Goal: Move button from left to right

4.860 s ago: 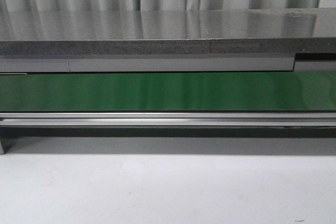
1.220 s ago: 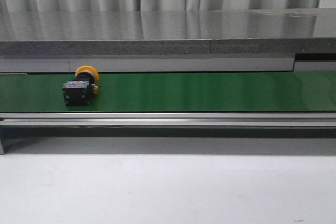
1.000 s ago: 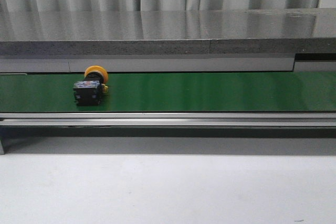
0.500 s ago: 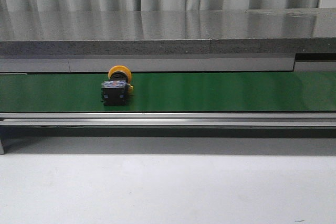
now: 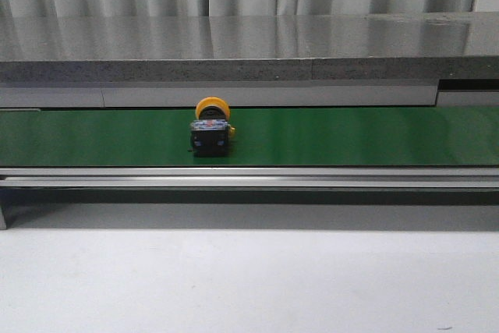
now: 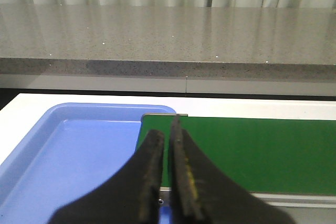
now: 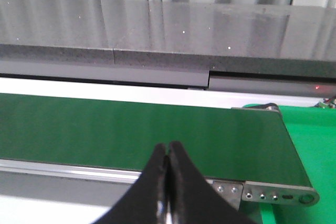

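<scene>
The button has a round yellow-orange cap and a boxy black body. It stands on the green conveyor belt in the front view, left of the belt's middle. It does not show in either wrist view. My left gripper is shut and empty, over the left end of the belt beside a blue tray. My right gripper is shut and empty, over the near edge of the belt close to its right end. Neither gripper shows in the front view.
A grey stone-like ledge runs behind the belt. A metal rail fronts the belt, with white table before it. The belt's right end has a bolted metal bracket and a green surface beyond.
The button came onto the empty belt from the left and has ridden steadily rightward, from the far left to left of the middle. No gripper entered the front view.
</scene>
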Robot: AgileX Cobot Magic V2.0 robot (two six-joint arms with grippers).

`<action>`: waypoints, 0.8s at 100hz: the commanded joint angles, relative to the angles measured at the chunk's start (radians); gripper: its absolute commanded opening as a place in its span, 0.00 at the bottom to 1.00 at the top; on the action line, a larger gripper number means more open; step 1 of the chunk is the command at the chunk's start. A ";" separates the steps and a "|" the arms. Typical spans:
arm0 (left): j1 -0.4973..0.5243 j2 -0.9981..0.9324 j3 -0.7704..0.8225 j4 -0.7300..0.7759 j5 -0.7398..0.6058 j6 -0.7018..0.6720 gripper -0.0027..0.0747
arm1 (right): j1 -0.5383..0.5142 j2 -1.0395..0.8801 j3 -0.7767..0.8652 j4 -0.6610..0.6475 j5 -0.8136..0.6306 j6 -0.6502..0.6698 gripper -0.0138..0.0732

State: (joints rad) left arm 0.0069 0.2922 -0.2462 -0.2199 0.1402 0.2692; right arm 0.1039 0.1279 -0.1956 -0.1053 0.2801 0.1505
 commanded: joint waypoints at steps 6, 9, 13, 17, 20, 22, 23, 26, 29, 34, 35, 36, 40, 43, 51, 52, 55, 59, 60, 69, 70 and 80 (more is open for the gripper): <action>-0.008 0.005 -0.026 -0.012 -0.080 -0.002 0.04 | 0.001 0.168 -0.147 0.002 0.055 -0.009 0.08; -0.008 0.005 -0.026 -0.012 -0.080 -0.002 0.04 | 0.001 0.202 -0.180 0.002 0.080 -0.009 0.08; -0.008 0.005 -0.026 -0.012 -0.080 -0.002 0.04 | 0.001 0.255 -0.212 0.002 0.113 -0.009 0.08; -0.008 0.005 -0.026 -0.012 -0.080 -0.002 0.04 | 0.001 0.299 -0.251 0.002 0.137 -0.009 0.08; -0.008 0.005 -0.026 -0.012 -0.080 -0.002 0.04 | 0.001 0.344 -0.276 0.002 0.155 -0.009 0.08; -0.008 0.005 -0.026 -0.012 -0.080 -0.002 0.04 | 0.001 0.361 -0.295 0.002 0.161 -0.009 0.08; -0.008 0.005 -0.026 -0.012 -0.080 -0.002 0.04 | 0.001 0.378 -0.307 0.002 0.167 -0.009 0.08; -0.008 0.005 -0.026 -0.012 -0.080 -0.002 0.04 | 0.001 0.412 -0.331 0.002 0.176 -0.009 0.08; -0.008 0.005 -0.026 -0.012 -0.080 -0.002 0.04 | 0.001 0.445 -0.354 0.002 0.182 -0.009 0.08; -0.008 0.005 -0.026 -0.012 -0.080 -0.002 0.04 | 0.001 0.510 -0.393 0.002 0.185 -0.009 0.08; -0.008 0.005 -0.026 -0.012 -0.080 -0.002 0.04 | 0.001 0.517 -0.403 0.002 0.185 -0.009 0.08; -0.008 0.005 -0.026 -0.012 -0.080 -0.002 0.04 | 0.001 0.525 -0.409 0.002 0.186 -0.009 0.08; -0.008 0.005 -0.026 -0.012 -0.080 -0.002 0.04 | 0.001 0.571 -0.441 0.002 0.190 -0.009 0.08; -0.008 0.005 -0.026 -0.012 -0.080 -0.002 0.04 | 0.001 0.601 -0.461 0.003 0.195 -0.009 0.08; -0.008 0.005 -0.026 -0.012 -0.080 -0.002 0.04 | 0.001 0.681 -0.527 0.008 0.239 -0.009 0.08; -0.008 0.005 -0.026 -0.012 -0.080 -0.002 0.04 | 0.001 0.688 -0.532 0.010 0.244 -0.009 0.08; -0.008 0.005 -0.026 -0.012 -0.080 -0.002 0.04 | 0.001 0.722 -0.552 0.015 0.266 -0.009 0.08; -0.008 0.005 -0.026 -0.012 -0.080 -0.002 0.04 | 0.001 0.753 -0.582 0.022 0.287 -0.009 0.08; -0.008 0.005 -0.026 -0.012 -0.080 -0.002 0.04 | 0.001 0.766 -0.587 0.023 0.296 -0.009 0.08; -0.008 0.005 -0.026 -0.012 -0.080 -0.002 0.04 | 0.001 0.830 -0.635 0.033 0.334 -0.009 0.08; -0.008 0.005 -0.026 -0.012 -0.080 -0.002 0.04 | 0.001 0.834 -0.639 0.033 0.335 -0.009 0.08; -0.008 0.005 -0.026 -0.012 -0.080 -0.002 0.04 | 0.001 0.875 -0.657 0.033 0.337 -0.009 0.08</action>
State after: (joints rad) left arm 0.0069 0.2922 -0.2462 -0.2199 0.1402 0.2692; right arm 0.1039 0.9808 -0.8052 -0.0711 0.6543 0.1505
